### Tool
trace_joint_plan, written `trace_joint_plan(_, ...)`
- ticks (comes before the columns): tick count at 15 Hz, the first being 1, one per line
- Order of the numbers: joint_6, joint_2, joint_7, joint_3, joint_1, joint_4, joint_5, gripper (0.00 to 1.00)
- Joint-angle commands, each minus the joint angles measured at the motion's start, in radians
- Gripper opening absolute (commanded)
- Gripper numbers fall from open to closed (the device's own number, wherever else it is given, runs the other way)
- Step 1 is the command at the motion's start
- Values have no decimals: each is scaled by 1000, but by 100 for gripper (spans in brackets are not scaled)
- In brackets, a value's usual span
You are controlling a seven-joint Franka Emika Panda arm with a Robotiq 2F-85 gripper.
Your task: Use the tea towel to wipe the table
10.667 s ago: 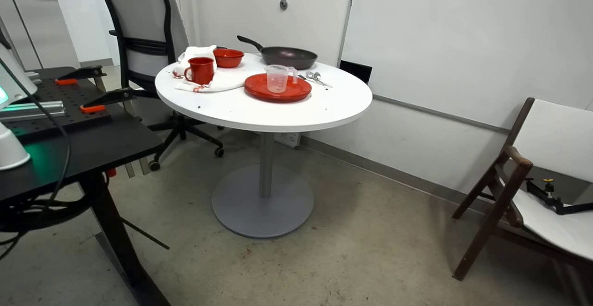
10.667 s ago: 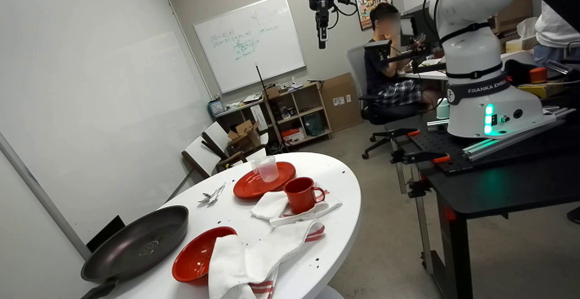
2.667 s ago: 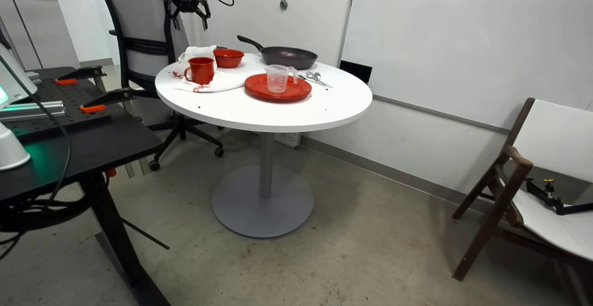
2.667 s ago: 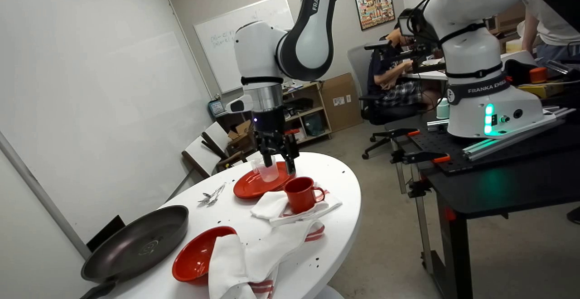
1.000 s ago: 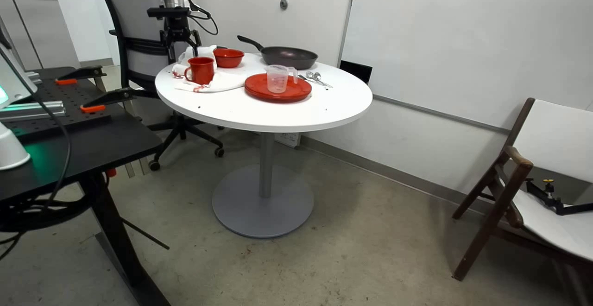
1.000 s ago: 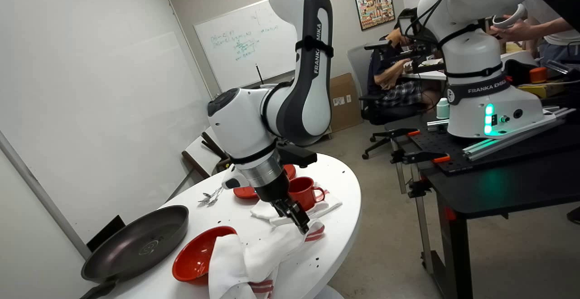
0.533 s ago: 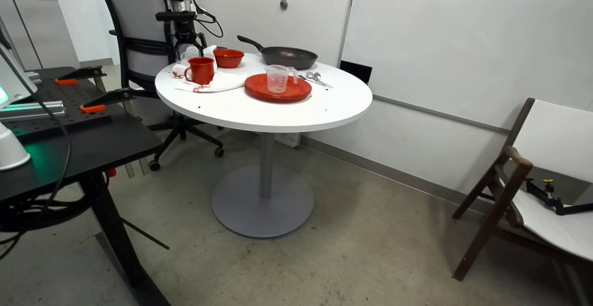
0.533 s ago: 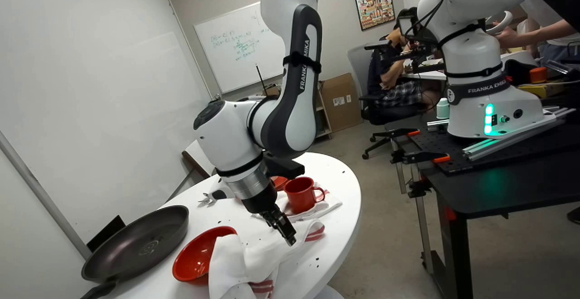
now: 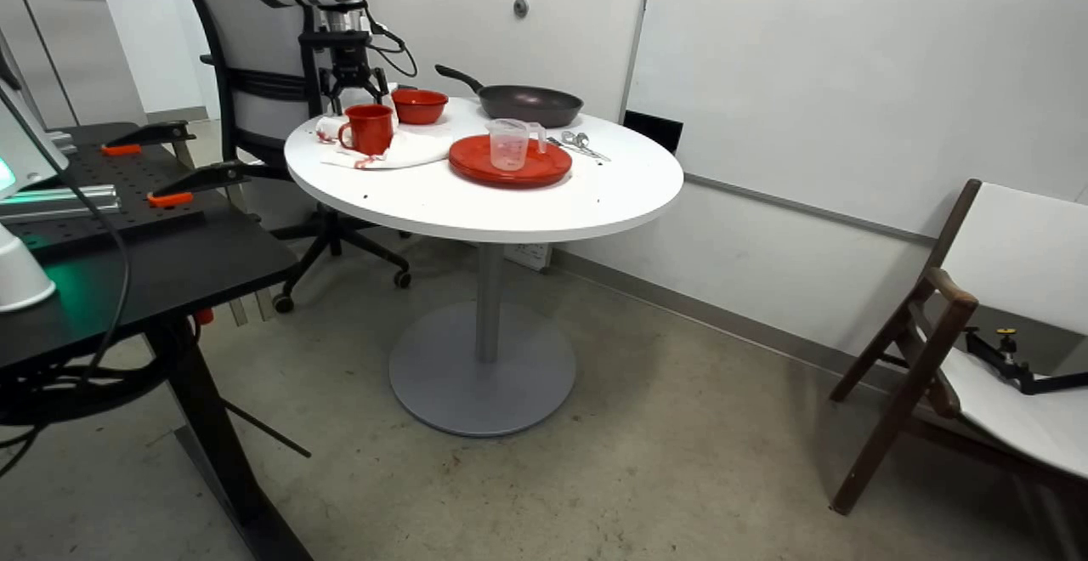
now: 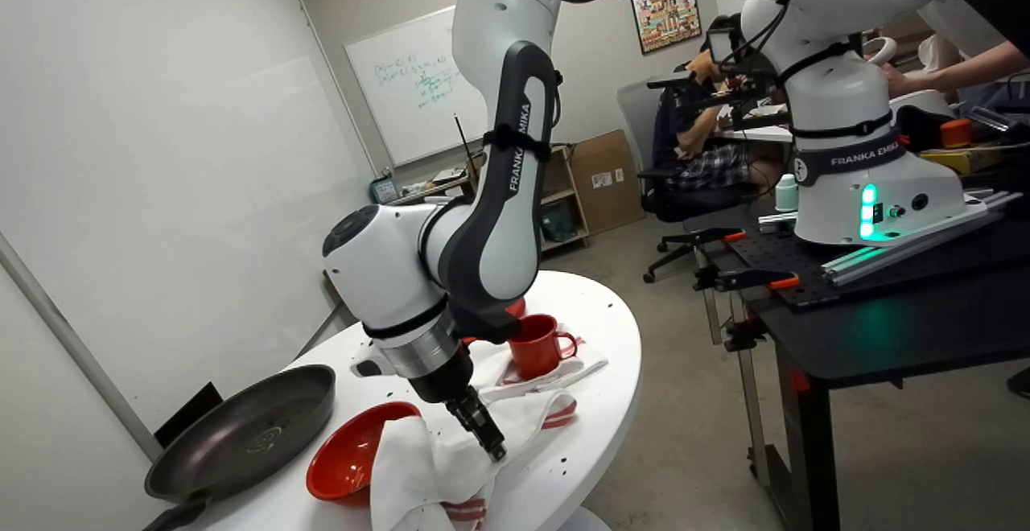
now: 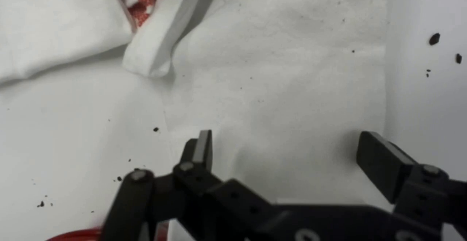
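tea towel (image 11: 284, 80) unmoved — spread jaws now hang lower over it

Stained Concrete Floor (image 9: 697, 425), Pale Walls (image 9: 569, 42)

Look at that large whiteboard (image 9: 850, 85), along one wall in both exterior views, grey skirting (image 9: 722, 314) below! In an exterior view, wooden armchair (image 9: 1011, 416) at right, mesh-backed office chair (image 9: 251, 25) at left. Across the room, another whiteboard (image 10: 410, 121) with green handwriting (image 10: 434, 80), then a framed poster (image 10: 666, 18), a cardboard sheet (image 10: 607, 162) standing beside the shelving unit (image 10: 561, 195).

"FRANKA EMIKA" stands on the robot arm (image 10: 515, 169) and its base (image 10: 859, 158).
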Motion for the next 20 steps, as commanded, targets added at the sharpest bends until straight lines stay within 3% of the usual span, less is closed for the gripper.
trace_joint_plan(1, -27, 75, -16, 11, -2, 110, 45, 100)
trace_joint_plan(6, -30, 130, -35, 23, -15, 168, 91, 100)
trace_joint_plan(7, -33, 139, -39, 23, -17, 177, 98, 75)
trace_joint_plan(9, -37, 153, -48, 26, -22, 191, 112, 68)
trace_joint_plan(17, -71, 165, -88, 44, -42, 213, 143, 7)
trace_joint_plan(20, -68, 176, -112, 57, -56, 213, 159, 0)
